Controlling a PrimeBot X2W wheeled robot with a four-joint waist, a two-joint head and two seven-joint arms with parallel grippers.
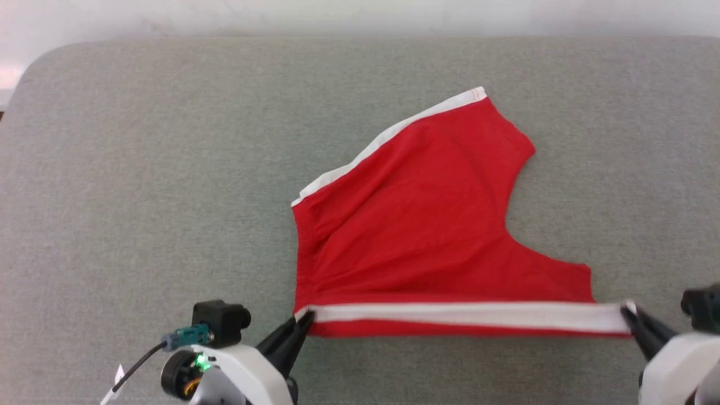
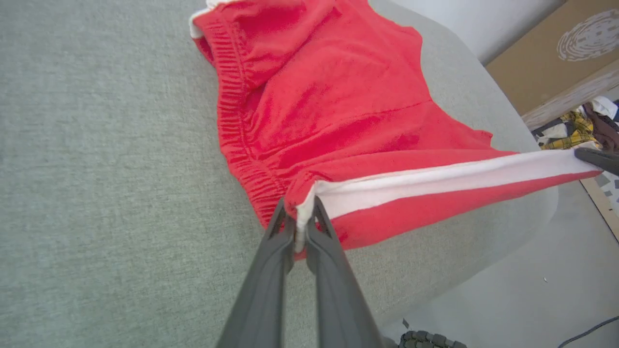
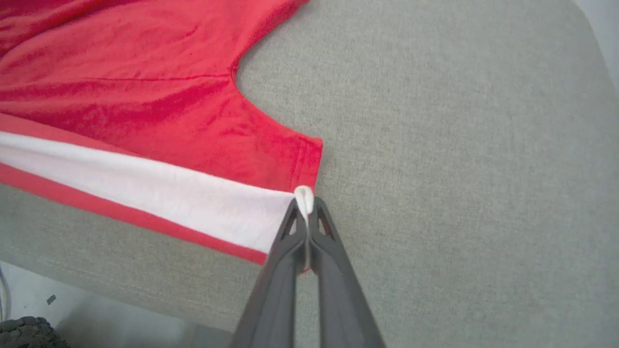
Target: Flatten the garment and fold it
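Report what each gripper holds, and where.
Both hold the red shorts by the near white stripe: left gripper at its waistband end, right gripper at its hem end.

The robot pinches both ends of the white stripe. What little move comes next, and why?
Probably lift that edge and carry it toward the far white stripe. The left gripper and right gripper pinch the near stripe taut at both ends, so the red shorts look ready to fold.

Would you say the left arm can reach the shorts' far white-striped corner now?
Probably not: the left claw is shut on the near white stripe of the shorts at its waistband end. Bare grey surface leaves the way to the far corner free, but it must let go first.
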